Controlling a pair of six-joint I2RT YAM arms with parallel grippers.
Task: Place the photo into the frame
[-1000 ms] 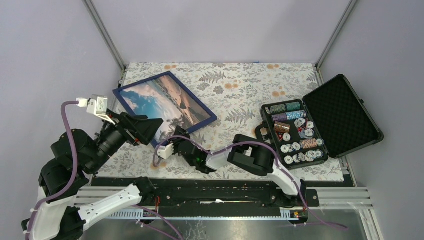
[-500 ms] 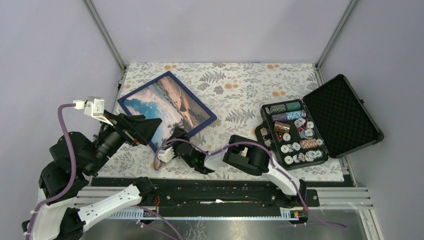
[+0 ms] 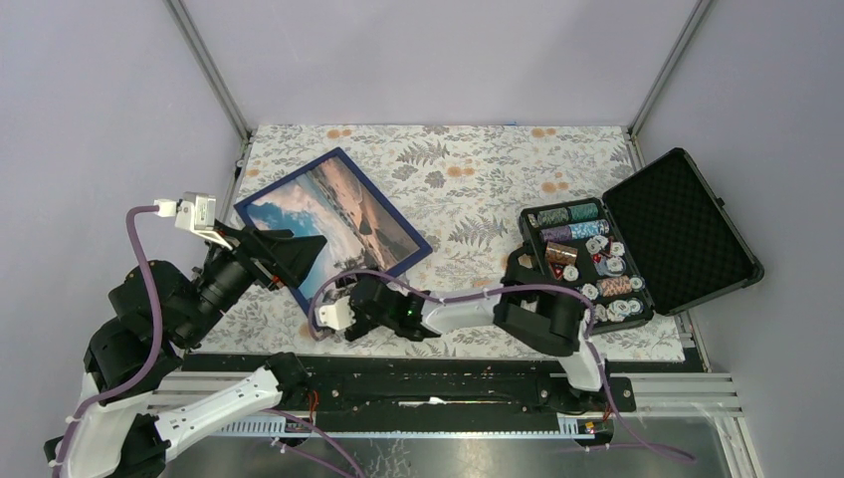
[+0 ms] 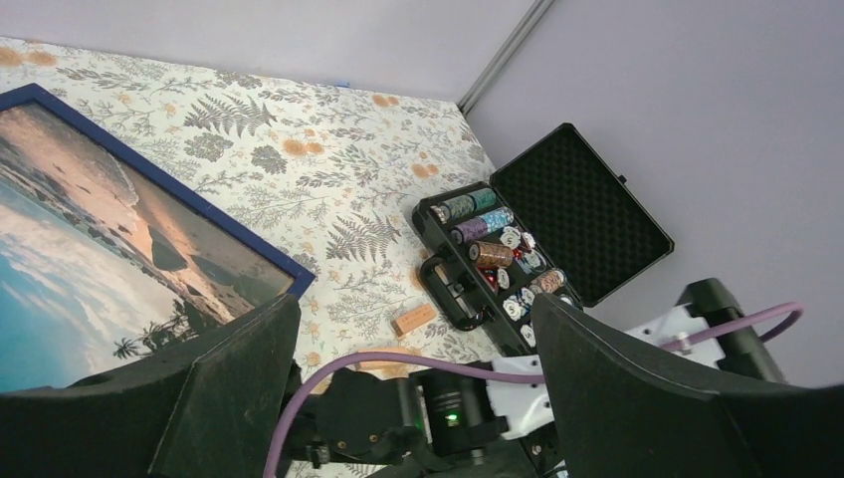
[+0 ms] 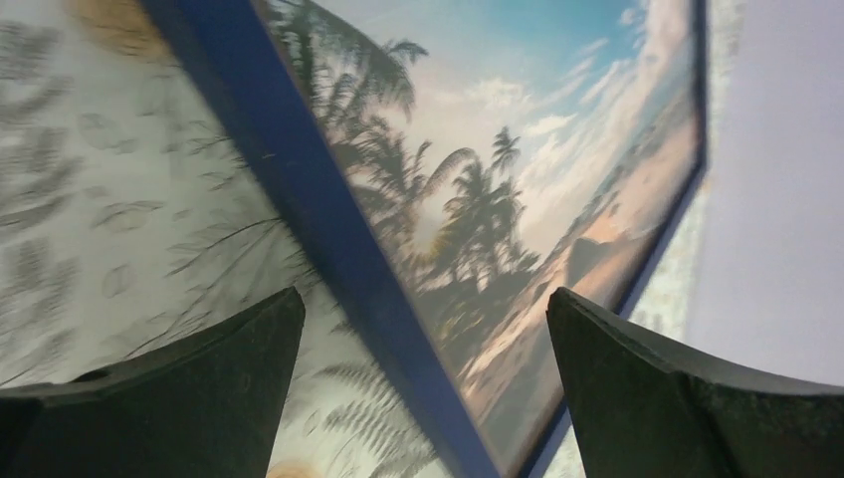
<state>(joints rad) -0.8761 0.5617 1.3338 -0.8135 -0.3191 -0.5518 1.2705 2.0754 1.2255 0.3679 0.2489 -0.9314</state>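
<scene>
Photo (image 3: 333, 214) lies inside the navy frame (image 5: 328, 239), flat on the table's left side. Left gripper (image 3: 284, 257) and right gripper (image 5: 423, 304) both stand released and empty, the right at its near edge, the left high above the table. Risk: a low right finger snags the rim and unseats the print.

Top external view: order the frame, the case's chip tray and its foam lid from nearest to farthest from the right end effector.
1. frame, left of centre, just beyond the right end effector.
2. chip tray, on the right side.
3. foam lid, far right, hinged open past the tray.
</scene>
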